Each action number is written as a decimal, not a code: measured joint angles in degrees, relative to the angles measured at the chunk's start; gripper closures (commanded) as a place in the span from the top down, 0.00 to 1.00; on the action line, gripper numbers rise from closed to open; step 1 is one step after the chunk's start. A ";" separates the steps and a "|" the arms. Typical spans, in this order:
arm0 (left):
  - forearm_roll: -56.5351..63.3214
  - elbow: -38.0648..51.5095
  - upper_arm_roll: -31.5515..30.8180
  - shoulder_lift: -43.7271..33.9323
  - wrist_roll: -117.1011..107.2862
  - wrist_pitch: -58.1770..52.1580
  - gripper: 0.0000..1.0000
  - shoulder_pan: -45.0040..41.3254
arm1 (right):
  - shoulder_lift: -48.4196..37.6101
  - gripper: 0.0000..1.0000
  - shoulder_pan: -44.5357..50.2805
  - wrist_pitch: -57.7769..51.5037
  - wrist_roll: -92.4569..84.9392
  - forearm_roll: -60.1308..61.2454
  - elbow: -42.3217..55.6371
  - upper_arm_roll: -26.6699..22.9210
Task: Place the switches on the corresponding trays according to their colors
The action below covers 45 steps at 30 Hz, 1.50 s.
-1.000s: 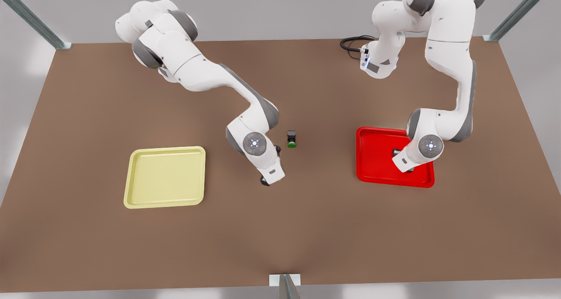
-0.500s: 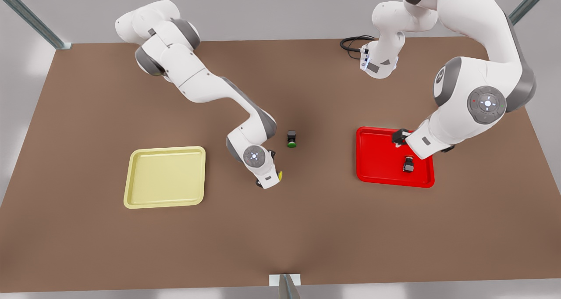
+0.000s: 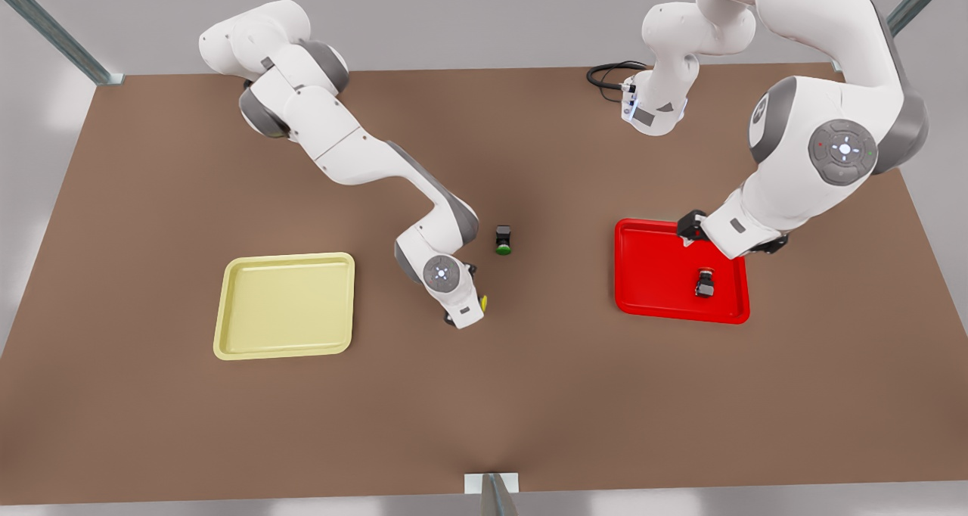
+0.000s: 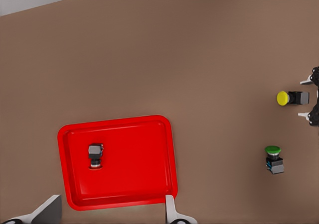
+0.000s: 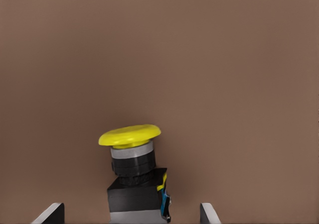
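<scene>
My arms are glossy white with grey joint bands and round grey caps lit by small white dots; a black cable loops at one base.

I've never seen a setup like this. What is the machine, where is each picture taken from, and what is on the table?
These are simulator renders of two white robot arms at a brown table. The front view looks down on the whole scene; each wrist view comes from a camera on one arm.

The left end effector hangs open over the red tray, where the red switch lies. This is the arm on the front view's right.

The right end effector is open, with a finger on either side of the yellow switch, which lies on the table. It is not gripped.

The yellow tray holds nothing. A green switch lies on the table between the arms.
</scene>
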 measured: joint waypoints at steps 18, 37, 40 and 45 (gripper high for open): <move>0.00 -0.45 -0.18 0.00 -0.10 0.04 1.00 0.00 | 0.75 0.41 0.18 -0.52 -1.37 0.04 0.96 0.00; 0.00 -0.88 -0.26 0.01 -0.45 0.04 1.00 -0.09 | -37.37 1.00 -32.42 -4.23 -21.73 -3.04 -37.81 -0.43; 0.00 -0.88 -0.26 0.09 -0.54 0.12 1.00 -0.09 | -37.42 1.00 -32.42 -4.39 -21.79 -3.08 -38.10 -0.36; -0.16 -4.06 -0.26 -2.15 -1.68 1.59 1.00 -0.10 | -43.40 1.00 -33.61 -35.54 0.38 -0.42 -15.12 -0.34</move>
